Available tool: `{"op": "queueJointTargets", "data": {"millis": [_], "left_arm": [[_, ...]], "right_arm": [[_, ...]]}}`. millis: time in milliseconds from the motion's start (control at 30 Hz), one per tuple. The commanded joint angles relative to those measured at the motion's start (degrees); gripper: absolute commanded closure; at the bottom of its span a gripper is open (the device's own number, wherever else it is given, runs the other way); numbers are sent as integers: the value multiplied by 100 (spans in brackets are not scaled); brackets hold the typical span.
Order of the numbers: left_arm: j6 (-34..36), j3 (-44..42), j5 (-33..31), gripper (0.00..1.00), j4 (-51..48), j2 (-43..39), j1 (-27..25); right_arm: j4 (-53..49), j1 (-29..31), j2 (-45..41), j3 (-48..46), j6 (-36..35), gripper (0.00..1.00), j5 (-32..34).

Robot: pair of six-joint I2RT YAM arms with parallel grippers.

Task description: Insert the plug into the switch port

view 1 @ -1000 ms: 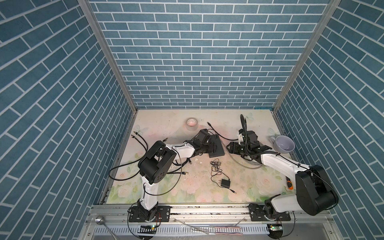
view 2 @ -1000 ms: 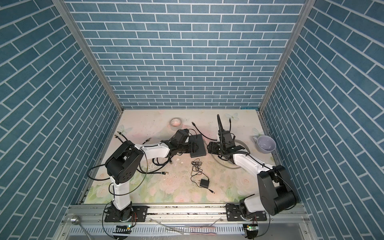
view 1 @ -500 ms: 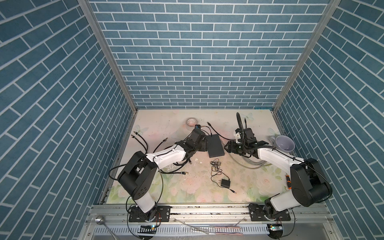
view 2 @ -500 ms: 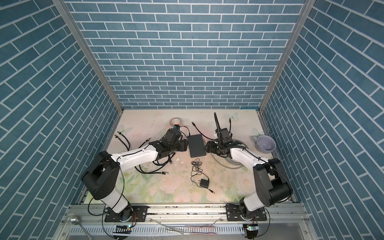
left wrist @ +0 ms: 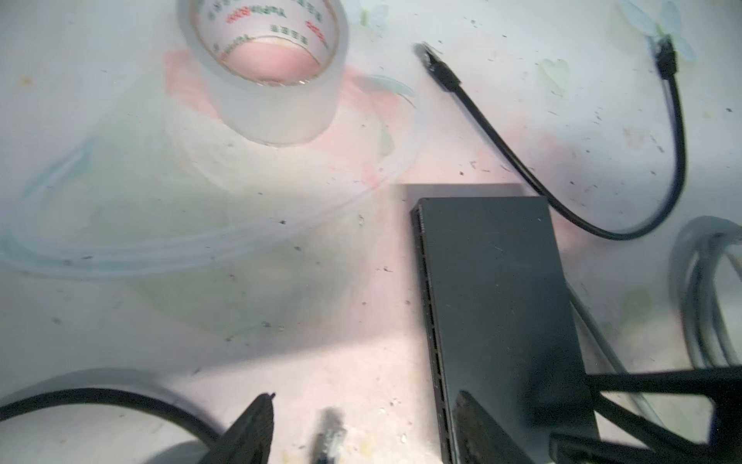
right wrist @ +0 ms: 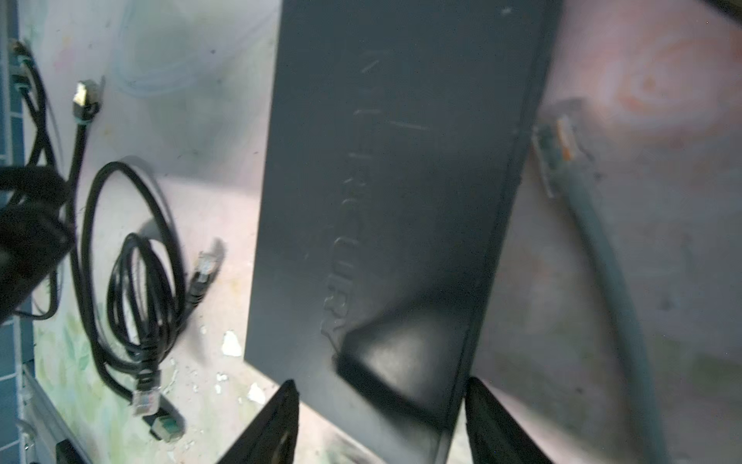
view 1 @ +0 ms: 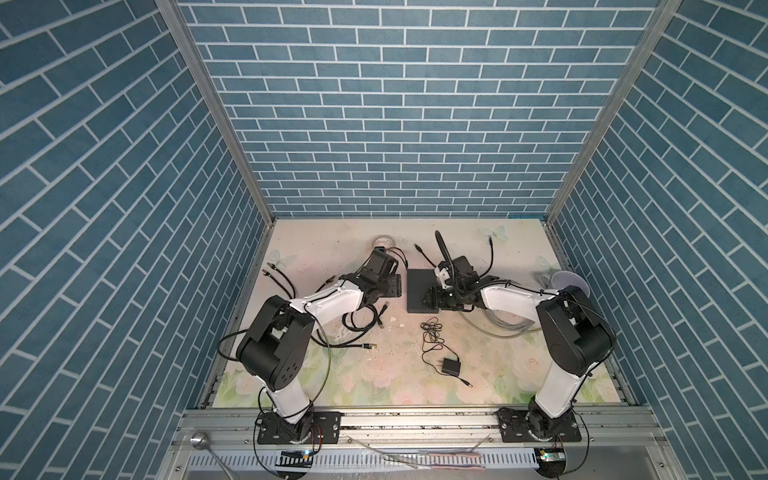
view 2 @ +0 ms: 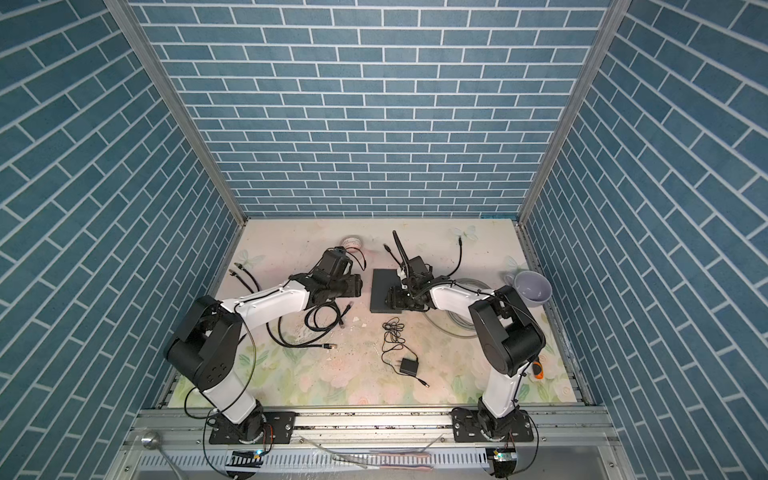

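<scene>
The switch (view 1: 419, 286) (view 2: 381, 294) is a flat black box lying mid-table. My right gripper (view 1: 430, 300) (right wrist: 381, 418) hovers open over its near right corner, and that corner of the switch (right wrist: 381, 180) shows between the fingers. A grey cable's clear plug (right wrist: 558, 148) lies against the switch's long edge. My left gripper (view 1: 392, 286) (left wrist: 365, 426) stands open just left of the switch (left wrist: 502, 301). One of its fingers (left wrist: 478, 426) overlaps the slotted edge. A blurred plug (left wrist: 329, 434) lies on the mat between the fingers, touched by neither.
A tape roll (view 1: 383, 242) (left wrist: 265, 68) stands behind the left gripper. Coiled black cables (view 1: 361, 322) lie left of the switch, a grey cable coil (view 1: 498, 328) to its right. A small power adapter (view 1: 451, 367) sits near the front, a mug (view 1: 567, 282) far right.
My right gripper has moved left, from beside the switch to over its near corner. The switch has turned from tilted to square. My left gripper has drawn back slightly from it.
</scene>
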Motion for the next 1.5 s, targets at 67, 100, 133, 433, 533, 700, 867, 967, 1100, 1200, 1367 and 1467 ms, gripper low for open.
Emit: {"op": "queueJointTargets", "data": {"millis": [67,100,133,433,533,700,867,967,1100,1200,1367,1467], "left_arm": [[1230,261,-446,40,-829,-427,-212],[1403,212,-326,44,-822,-495,-222],[1500,144,-197,47,-778,-576,-242],[4167,-895,2558,55,283,-1296,-2013],[4643,-725,2757,56,252,-967,-2731],[5185,78,2662,61,-385,-67,-3504],[5595,696,2538,63,-874,671,-3770],[5761,997,2455,65,-1091,991,-3823],[5853,1325,2404,67,-1317,1347,-3850],[5938,1456,2314,68,-1523,1578,-3857],[6011,1351,2148,70,-1562,1667,-3861],[5993,1327,1861,71,-1400,1747,-3864]], "right_arm": [[505,51,-700,-278,482,34,-505],[449,-41,-867,-410,474,34,-501],[365,-164,-1012,-518,458,34,-496],[-1299,-1654,-2008,-989,-33,31,133],[-1498,-1926,-2090,-1032,-58,31,335],[-1465,-2312,-2185,-1225,41,31,397],[-1403,-2722,-1911,-1280,58,31,286],[-1263,-2837,-1850,-1334,99,31,203],[-1213,-2895,-1809,-1354,119,32,184],[-1194,-2962,-1828,-1397,113,32,159],[-1225,-3057,-1928,-1442,78,32,125],[-1215,-3072,-1981,-1454,64,33,98]]}}
